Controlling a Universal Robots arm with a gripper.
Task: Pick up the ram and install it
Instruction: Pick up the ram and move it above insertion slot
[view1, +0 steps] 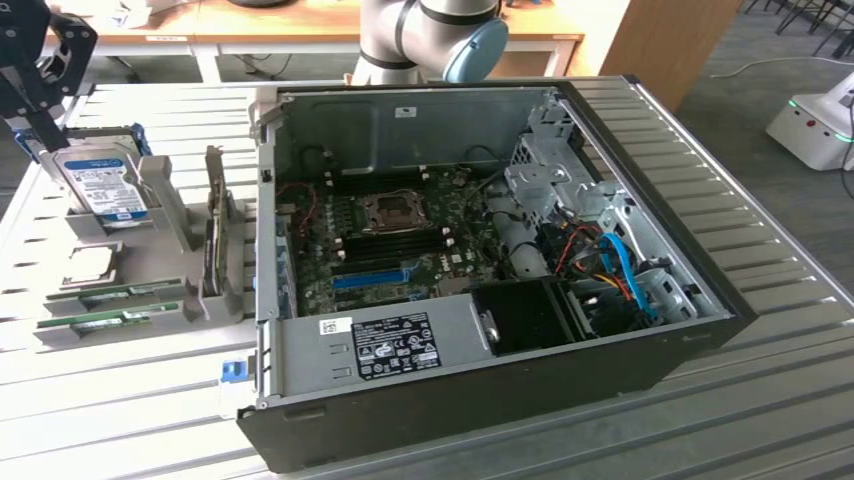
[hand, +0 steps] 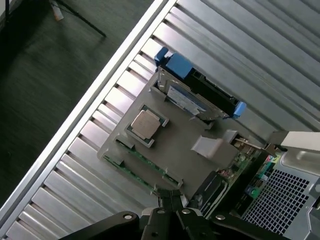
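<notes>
claw (hand: 170, 201) clenched and empty over the tray (hand: 192, 167)
the ram (view1: 96, 321) stands on edge in a tray slot beside a second stick (view1: 130, 291), at the exterior view's left of the open case (view1: 534, 385).

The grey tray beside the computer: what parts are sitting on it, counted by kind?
Hard drive: 1
Processor chip: 1
Green memory sticks: 2
Upright expansion card: 1
Total: 5
</notes>
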